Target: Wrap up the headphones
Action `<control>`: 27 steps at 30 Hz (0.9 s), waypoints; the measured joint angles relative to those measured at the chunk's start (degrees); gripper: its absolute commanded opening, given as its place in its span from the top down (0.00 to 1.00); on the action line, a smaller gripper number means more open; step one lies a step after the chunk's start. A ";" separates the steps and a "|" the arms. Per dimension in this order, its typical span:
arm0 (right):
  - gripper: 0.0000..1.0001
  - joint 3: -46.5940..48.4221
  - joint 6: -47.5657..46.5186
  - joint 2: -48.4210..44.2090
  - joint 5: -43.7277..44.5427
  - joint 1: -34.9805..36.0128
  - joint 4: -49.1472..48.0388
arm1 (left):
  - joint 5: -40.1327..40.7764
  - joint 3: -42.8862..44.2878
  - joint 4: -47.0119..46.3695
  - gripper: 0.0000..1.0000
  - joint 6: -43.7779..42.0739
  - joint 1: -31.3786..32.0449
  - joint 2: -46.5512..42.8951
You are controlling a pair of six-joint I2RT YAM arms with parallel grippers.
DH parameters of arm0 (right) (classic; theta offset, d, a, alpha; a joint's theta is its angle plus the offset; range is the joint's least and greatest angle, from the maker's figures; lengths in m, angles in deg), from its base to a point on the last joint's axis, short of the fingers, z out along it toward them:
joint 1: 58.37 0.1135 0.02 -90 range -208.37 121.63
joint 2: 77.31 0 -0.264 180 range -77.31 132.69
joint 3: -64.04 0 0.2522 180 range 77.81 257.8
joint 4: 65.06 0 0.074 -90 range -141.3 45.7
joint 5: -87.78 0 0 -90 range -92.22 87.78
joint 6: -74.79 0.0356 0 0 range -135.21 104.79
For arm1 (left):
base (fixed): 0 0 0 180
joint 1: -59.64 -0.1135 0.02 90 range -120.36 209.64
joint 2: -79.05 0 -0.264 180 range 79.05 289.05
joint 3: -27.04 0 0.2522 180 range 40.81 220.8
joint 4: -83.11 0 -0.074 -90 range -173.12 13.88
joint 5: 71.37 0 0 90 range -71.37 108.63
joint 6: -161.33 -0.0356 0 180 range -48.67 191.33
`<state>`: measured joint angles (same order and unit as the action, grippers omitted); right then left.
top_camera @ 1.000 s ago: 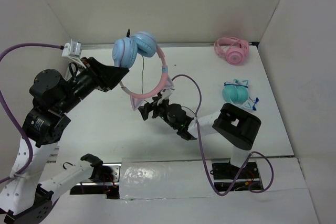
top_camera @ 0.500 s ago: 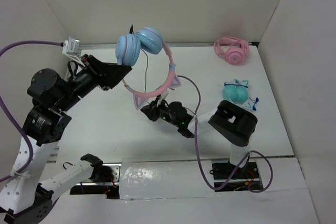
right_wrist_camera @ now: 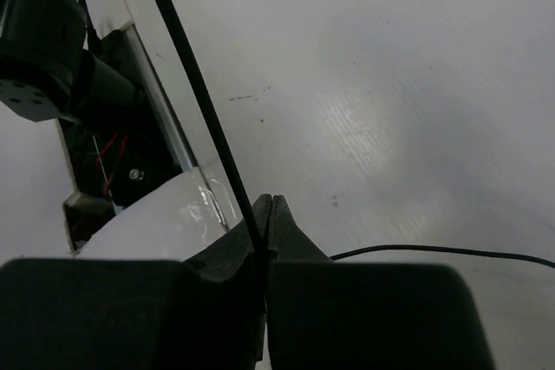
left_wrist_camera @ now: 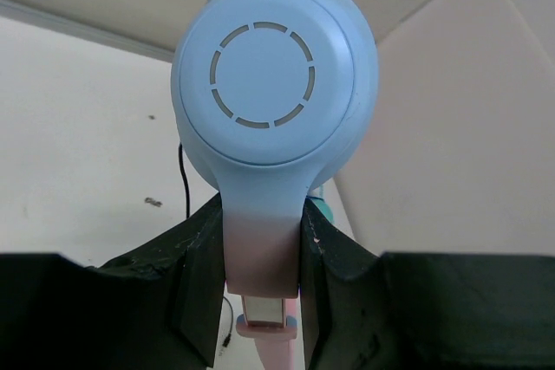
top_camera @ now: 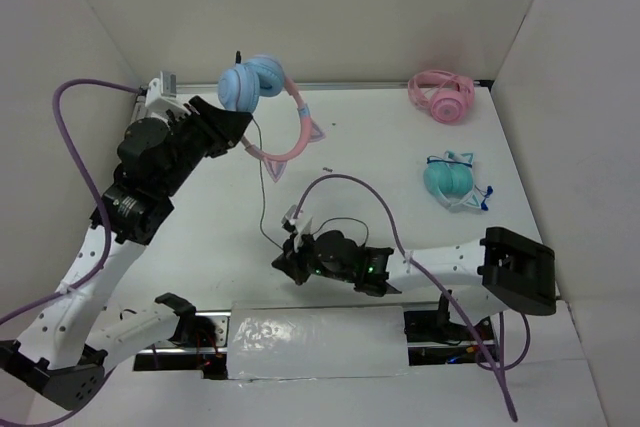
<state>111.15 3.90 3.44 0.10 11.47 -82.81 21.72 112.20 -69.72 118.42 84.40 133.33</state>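
The headphones, with light blue ear cups and a pink cat-ear headband, hang above the table's back left. My left gripper is shut on the headband just under one ear cup. In the left wrist view that cup fills the frame above the gripper, whose fingers press the stem from both sides. The thin black cable drops from the cups to my right gripper near the front edge. That gripper is shut on the cable, which runs up and away to the left.
All-pink headphones lie at the back right corner and teal headphones sit on the right side. White walls close in the back and both sides. A clear plastic strip and the arm bases line the near edge. Purple arm cables loop over the table.
My left gripper swung the headphones back and to the left. The right gripper shut on the cable and pulled it toward the near edge.
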 measured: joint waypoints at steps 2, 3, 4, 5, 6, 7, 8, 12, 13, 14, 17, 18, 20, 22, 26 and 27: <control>1.00 3.98 0.39 -0.20 3.87 3.74 7.34 | 2.67 -1.57 -0.13 1.00 0.46 0.00 0.92; 1.00 6.32 0.50 -0.24 5.95 5.60 11.39 | 3.96 -1.77 -0.09 1.00 0.72 0.00 1.86; 1.00 8.72 0.55 -0.28 7.87 7.02 15.02 | 5.09 -1.79 -0.15 1.00 0.85 0.02 2.84; 1.00 10.73 0.55 -0.50 9.46 8.13 18.21 | 6.14 -1.79 -0.24 1.00 0.85 0.04 3.87; 1.00 12.74 0.57 -1.01 11.04 9.22 21.79 | 7.23 -1.92 -0.55 1.00 0.83 0.04 4.76; 1.00 14.40 0.55 -1.75 12.41 10.03 24.98 | 8.20 -2.40 -1.07 1.00 0.74 0.04 5.46; 1.00 15.72 0.55 -2.67 13.70 10.56 27.63 | 8.96 -3.17 -1.57 1.00 0.63 0.04 5.73; 1.00 19.65 0.09 -8.35 20.06 10.97 36.87 | 11.30 -7.41 -2.32 1.00 -0.74 0.04 5.40; 1.00 20.13 -0.28 -10.45 21.79 10.97 38.58 | 11.76 -8.63 -2.43 1.00 -1.01 0.04 5.14; 1.00 20.35 -0.74 -12.57 23.41 10.91 39.95 | 12.07 -9.57 -2.36 1.00 -1.38 0.04 4.81; 1.00 20.35 -2.62 -19.34 27.78 9.81 42.58 | 11.76 -11.82 -2.19 1.00 -2.73 0.04 3.34; 1.00 20.35 -3.06 -21.22 28.79 8.81 43.19 | 10.88 -12.72 -2.51 1.00 -3.96 0.04 2.29; 1.00 20.09 -4.09 -24.85 30.38 4.98 43.98 | 8.26 -15.19 -4.57 1.00 -6.84 0.04 -0.50; 1.00 19.23 -4.96 -28.15 31.58 0.04 44.81 | 5.07 -16.22 -5.33 1.00 -9.44 0.04 -2.95; 1.00 16.39 -8.17 -34.10 29.57 -8.66 44.89 | -2.45 -16.11 -6.01 1.00 -12.74 0.04 -5.22; 1.00 15.76 -9.35 -35.26 28.59 -10.12 44.78 | -4.42 -16.11 -6.08 1.00 -13.11 0.04 -5.42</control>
<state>126.91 -5.45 -31.81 28.69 1.35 -38.02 17.31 96.09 -75.79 105.30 84.44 127.91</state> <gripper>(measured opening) 0.008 0.445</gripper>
